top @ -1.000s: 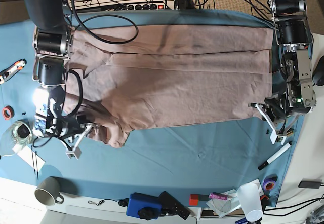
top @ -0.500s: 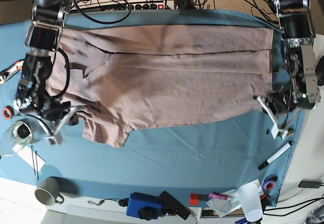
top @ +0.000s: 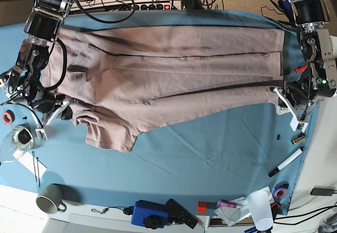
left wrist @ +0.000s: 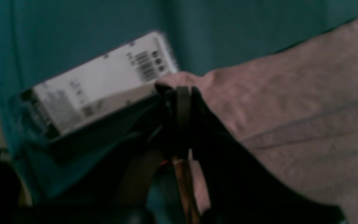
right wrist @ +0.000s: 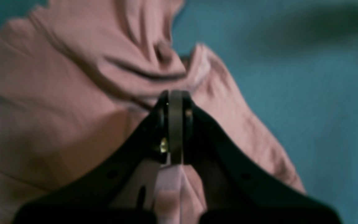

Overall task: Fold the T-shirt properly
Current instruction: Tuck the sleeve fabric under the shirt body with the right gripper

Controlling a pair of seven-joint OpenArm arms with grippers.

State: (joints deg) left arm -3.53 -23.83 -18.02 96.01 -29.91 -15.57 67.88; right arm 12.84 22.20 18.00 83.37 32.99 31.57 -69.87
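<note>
Base view: the T-shirt [top: 174, 80] lies stretched lengthwise across the far half of the blue table cloth [top: 210, 159], its far long edge already folded inward, judging by the straight crease. The near long edge, the other sleeve and the crosswise folds appear left to do. Both arms are lifting the near edge: the left gripper [left wrist: 179, 93], jaws pressed together, pinches the hem corner at the scene's right beside a white label [left wrist: 98, 84]; the right gripper [right wrist: 174, 102], likewise shut, pinches bunched cloth at the left. Dusty pink-beige cotton, lightly wrinkled, rumpled around the near sleeve.
</note>
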